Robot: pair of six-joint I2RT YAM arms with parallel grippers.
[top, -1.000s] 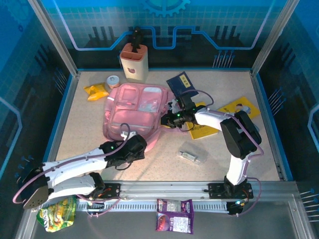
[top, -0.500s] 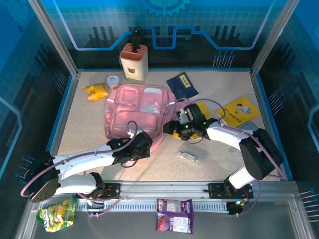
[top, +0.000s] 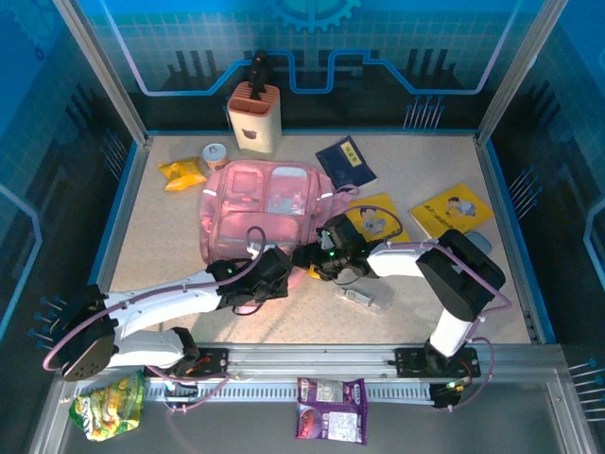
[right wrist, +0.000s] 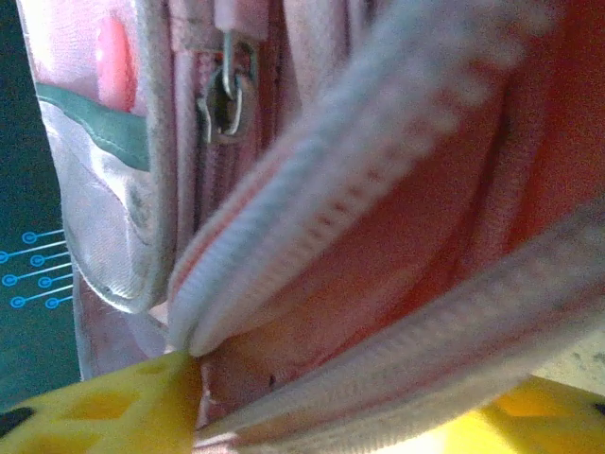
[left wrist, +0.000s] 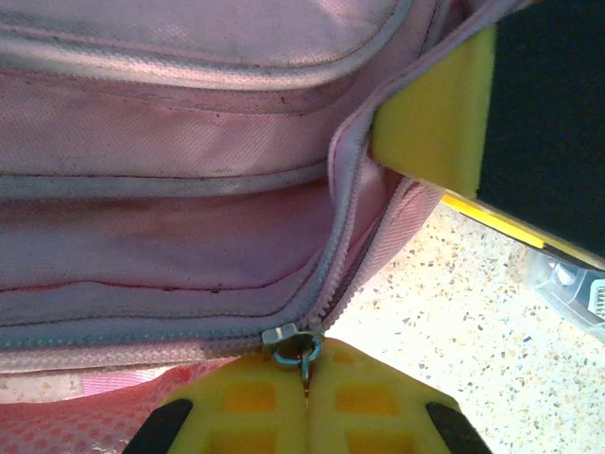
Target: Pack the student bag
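The pink student bag (top: pixel 260 203) lies flat in the middle of the table, its near right corner unzipped. My left gripper (top: pixel 285 269) sits at that corner; in the left wrist view it (left wrist: pixel 307 367) is shut on the metal zip pull (left wrist: pixel 301 342) at the end of the open zip. My right gripper (top: pixel 312 255) reaches in from the right. Its yellow fingers (right wrist: pixel 113 411) stand apart with the bag's (right wrist: pixel 397 236) pale zip edges between them. One right finger (left wrist: pixel 435 123) props up the bag's flap.
A clear plastic packet (top: pixel 359 298) lies just right of the grippers. Two yellow books (top: pixel 454 208) and a dark blue booklet (top: pixel 345 161) lie right of the bag. A beige holder (top: pixel 253 118), a small jar (top: pixel 216 154) and a yellow snack (top: pixel 181 173) stand behind.
My right gripper has moved from the bag's right side down to its near right corner and opened around the zip edge. The left gripper has crept right along the zip, still shut.
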